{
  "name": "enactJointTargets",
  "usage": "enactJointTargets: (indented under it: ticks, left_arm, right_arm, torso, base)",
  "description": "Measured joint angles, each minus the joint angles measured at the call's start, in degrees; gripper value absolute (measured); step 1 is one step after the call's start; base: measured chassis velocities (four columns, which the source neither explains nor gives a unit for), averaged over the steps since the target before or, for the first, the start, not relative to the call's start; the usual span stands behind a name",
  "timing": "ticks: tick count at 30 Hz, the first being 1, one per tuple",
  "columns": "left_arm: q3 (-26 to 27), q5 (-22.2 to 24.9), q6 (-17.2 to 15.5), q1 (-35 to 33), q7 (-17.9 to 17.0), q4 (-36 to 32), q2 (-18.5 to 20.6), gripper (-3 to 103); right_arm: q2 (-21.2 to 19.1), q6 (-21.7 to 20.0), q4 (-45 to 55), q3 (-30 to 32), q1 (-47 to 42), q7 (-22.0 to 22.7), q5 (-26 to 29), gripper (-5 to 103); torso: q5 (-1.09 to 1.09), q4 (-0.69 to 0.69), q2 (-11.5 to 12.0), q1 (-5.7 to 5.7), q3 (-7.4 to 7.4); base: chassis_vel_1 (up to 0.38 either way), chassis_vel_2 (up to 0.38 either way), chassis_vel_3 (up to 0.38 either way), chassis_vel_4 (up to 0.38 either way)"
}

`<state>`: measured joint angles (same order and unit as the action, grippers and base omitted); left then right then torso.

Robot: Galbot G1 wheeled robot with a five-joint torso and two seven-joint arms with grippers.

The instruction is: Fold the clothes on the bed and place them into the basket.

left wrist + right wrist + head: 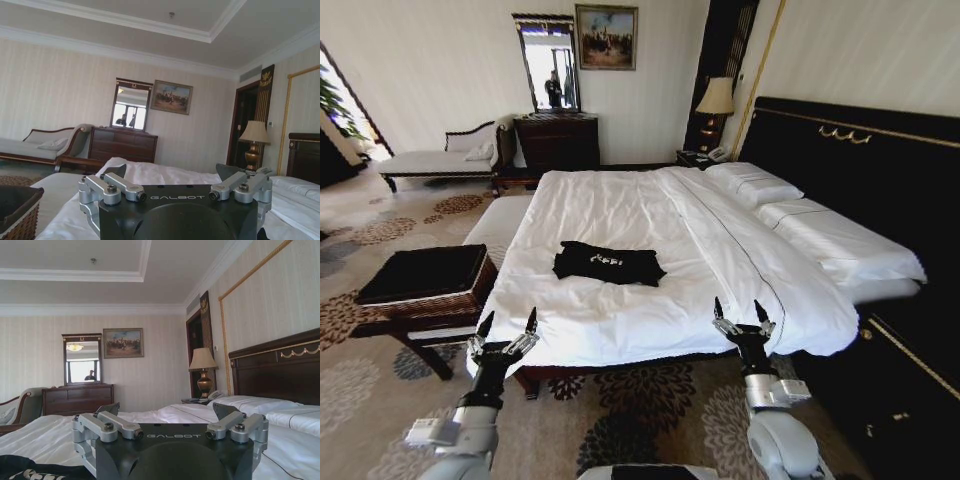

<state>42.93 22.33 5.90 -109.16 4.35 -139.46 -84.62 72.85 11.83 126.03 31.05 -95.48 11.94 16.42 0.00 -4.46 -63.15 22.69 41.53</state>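
One bed (620,200); one black shirt (609,263); one wicker basket (425,282); two pillows (753,183); one lamp (716,100); one mirror (547,62); one framed painting (606,37); one dresser (556,140); one chaise (445,158); two grippers, left gripper (506,325), right gripper (740,311).

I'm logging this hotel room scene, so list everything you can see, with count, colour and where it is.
shirt: one, black with white lettering, lying on the bed near its foot
bed: one, white sheets, black headboard with gold trim, centre of the room
pillows: two, white, at the headboard
basket: one, brown wicker with black lining, on a dark stand beside the bed, on the robot's left
bench: one, white, alongside the bed beyond the basket
dresser: one, dark wood, far wall
mirror: one, above the dresser
painting: one, framed, far wall
lamp: one, cream shade, beside the headboard
chaise: one, pale, far left
left gripper: jaws open, before the bed's foot
right gripper: jaws open, at the bed's near side
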Motion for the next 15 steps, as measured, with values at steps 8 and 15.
enactJointTargets:
  ticks: [8, 15]
  left_arm:
    - [0.0, -0.1, 0.6, -0.1, 0.1, 1.0, -0.6, 100]
    - [-0.1, 0.1, 0.9, -0.1, 0.1, 1.4, -0.7, 100]
  right_arm:
    - [0.0, 0.1, 0.0, -0.2, 0.2, 0.2, 0.1, 100]
    - [0.0, 0.1, -0.2, -0.2, 0.3, 0.3, 0.1, 100]
  torso:
    - [0.00, 0.00, 0.0, 0.00, 0.00]
    - [0.00, 0.00, 0.0, 0.00, 0.00]
  base:
    - [-0.058, 0.064, 0.058, -0.063]
    - [-0.090, 0.108, 0.081, -0.122]
